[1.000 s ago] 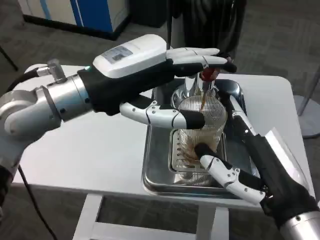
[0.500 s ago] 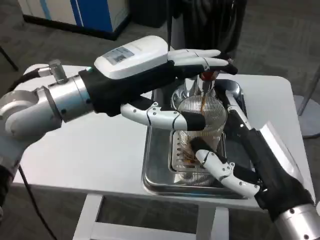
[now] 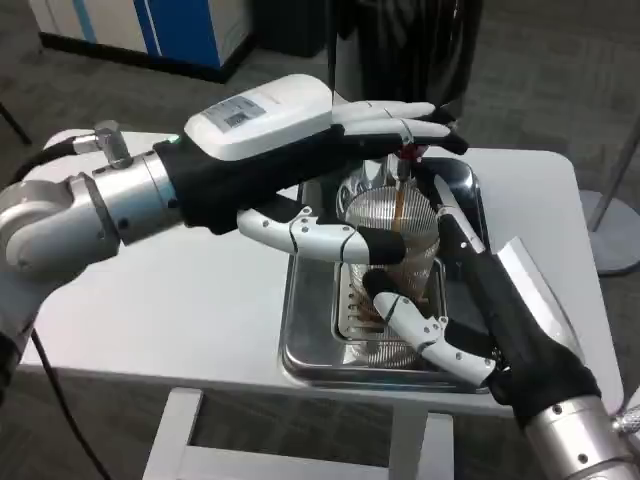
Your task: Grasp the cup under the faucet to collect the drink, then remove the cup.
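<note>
A small grey label with dark print sits on the white back of the left hand (image 3: pixel 265 115), but its characters are too blurred to read.

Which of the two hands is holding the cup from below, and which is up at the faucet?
The right hand wraps the ribbed clear cup low down; the left hand reaches over it, fingers at the red faucet.

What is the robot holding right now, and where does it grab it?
The right hand grips the clear ribbed cup around its lower side; the left hand works the faucet.
</note>
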Available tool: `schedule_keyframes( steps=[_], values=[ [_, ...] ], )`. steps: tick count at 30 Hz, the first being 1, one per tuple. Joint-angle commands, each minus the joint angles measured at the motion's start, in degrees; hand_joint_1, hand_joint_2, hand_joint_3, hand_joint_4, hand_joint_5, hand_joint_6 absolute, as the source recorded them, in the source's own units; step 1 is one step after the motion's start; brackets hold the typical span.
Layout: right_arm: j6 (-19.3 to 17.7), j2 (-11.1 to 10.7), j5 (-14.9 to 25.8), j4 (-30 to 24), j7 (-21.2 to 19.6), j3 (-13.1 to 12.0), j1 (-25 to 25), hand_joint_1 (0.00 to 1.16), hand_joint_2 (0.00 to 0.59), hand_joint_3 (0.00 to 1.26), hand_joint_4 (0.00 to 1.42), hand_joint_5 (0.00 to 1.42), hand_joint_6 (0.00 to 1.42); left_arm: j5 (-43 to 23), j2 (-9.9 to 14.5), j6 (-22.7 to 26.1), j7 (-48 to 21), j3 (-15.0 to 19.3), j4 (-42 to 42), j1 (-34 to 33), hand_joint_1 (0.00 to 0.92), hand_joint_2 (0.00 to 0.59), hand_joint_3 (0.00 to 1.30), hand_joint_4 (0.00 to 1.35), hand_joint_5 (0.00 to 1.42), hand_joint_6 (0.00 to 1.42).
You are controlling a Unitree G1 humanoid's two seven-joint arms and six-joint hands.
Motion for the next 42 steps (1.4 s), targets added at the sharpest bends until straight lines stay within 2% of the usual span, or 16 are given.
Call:
schedule_keyframes(
  steps=[1, 10, 17, 35, 42],
  values=[
    [-0.3, 0.5, -1.0, 1.5, -1.8, 0.2, -0.8, 0.46, 0.333, 0.00, 0.00, 0.00, 0.00, 3.7, 0.2, -0.3, -2.5, -2.5, 1.1, 1.2, 0.000, 0.172, 0.18, 0.09, 0.09, 0.37],
    [-0.6, 0.0, -0.9, 1.1, -3.6, -1.5, -0.6, 0.46, 0.333, 0.00, 0.00, 0.00, 0.00, 3.9, -0.3, -0.6, -2.1, -2.7, 2.2, 0.8, 0.000, 0.172, 0.18, 0.09, 0.09, 0.37],
    [-0.7, -0.1, -0.8, 2.8, -4.3, -2.4, -1.5, 0.46, 0.333, 0.00, 0.00, 0.00, 0.00, 3.8, -0.1, -0.8, -1.8, -2.9, 2.8, 0.3, 0.000, 0.172, 0.18, 0.09, 0.09, 0.37],
    [-3.6, 0.4, -0.1, 10.0, -8.6, -3.2, -2.7, 0.48, 0.323, 0.00, 0.00, 0.00, 0.00, 3.3, 0.5, -1.0, -2.0, -2.6, 2.8, 0.3, 0.000, 0.167, 0.18, 0.09, 0.09, 0.37],
    [-7.0, 1.2, 1.7, 14.3, -9.7, -2.8, -3.2, 0.47, 0.304, 0.00, 0.00, 0.00, 0.00, 3.0, 0.9, -1.0, -2.4, -2.4, 2.5, 0.5, 0.000, 0.167, 0.18, 0.09, 0.09, 0.37]
  ],
)
